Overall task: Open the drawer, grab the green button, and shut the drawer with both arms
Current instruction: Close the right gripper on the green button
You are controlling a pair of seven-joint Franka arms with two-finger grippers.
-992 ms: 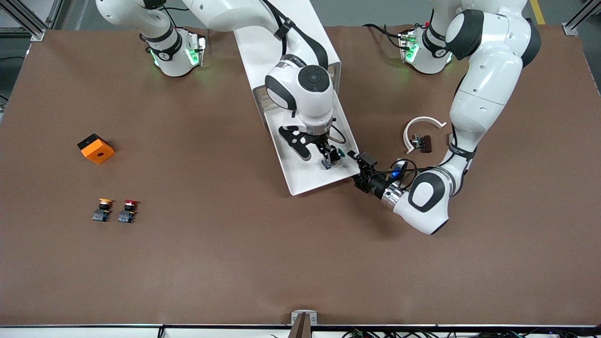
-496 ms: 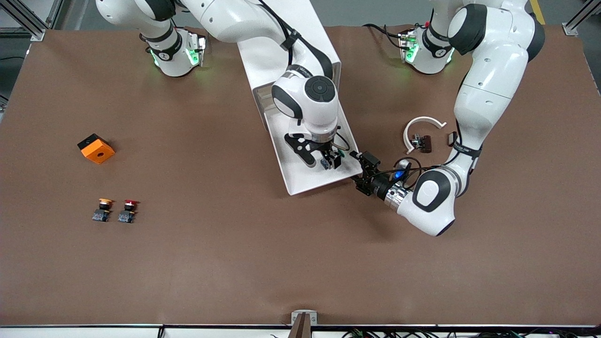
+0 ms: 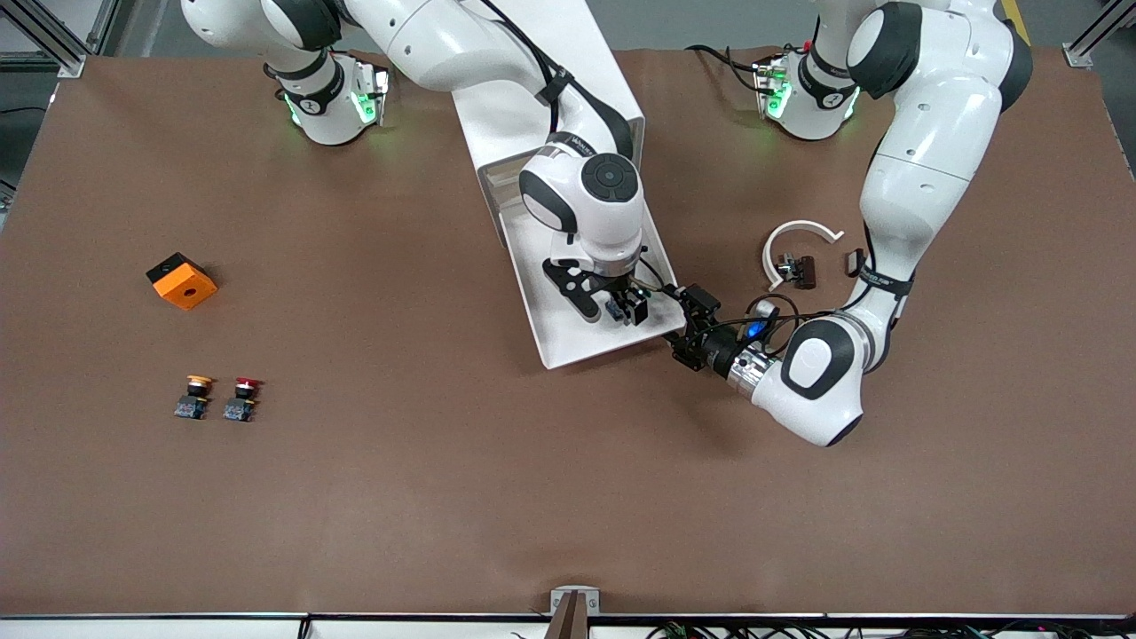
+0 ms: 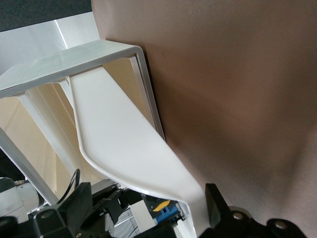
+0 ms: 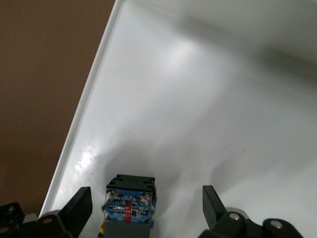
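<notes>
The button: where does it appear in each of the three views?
Front view: button in the open drawer, under the right gripper.
Left wrist view: blue base at the bottom edge.
Right wrist view: button between the jaws.
Shared landmark: the white drawer.

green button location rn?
In the open drawer, near its front-camera end, between the right end effector's open fingers; the right wrist view shows the button on the drawer floor.
</notes>
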